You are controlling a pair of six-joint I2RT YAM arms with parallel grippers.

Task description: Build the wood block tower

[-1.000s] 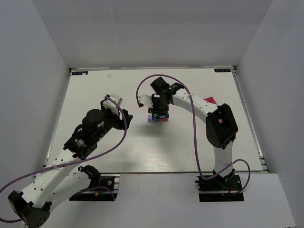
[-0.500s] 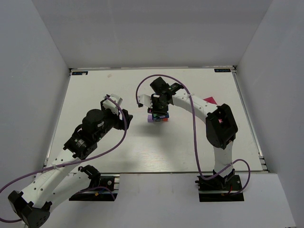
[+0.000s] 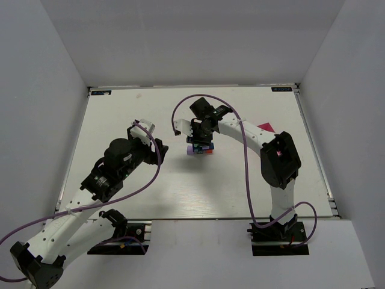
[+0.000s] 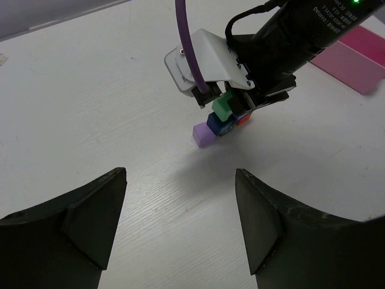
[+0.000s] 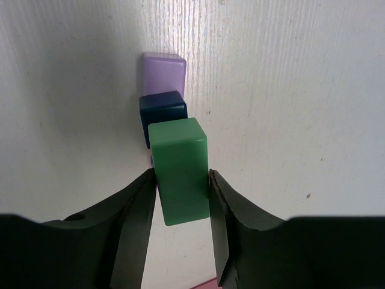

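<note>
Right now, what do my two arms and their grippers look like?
Left arm and right arm: white links, black joint housings, a purple cable looping along each. Left gripper: broad black wedge fingers. Right gripper: the same, with a white plate beside it and white lettering on its black wrist.

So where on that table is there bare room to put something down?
Bare table shows at the far left corner beyond the left arm, and nearer, between it and the right arm. Crowded: the middle, where the right gripper clasps the green block on the tower.
</note>
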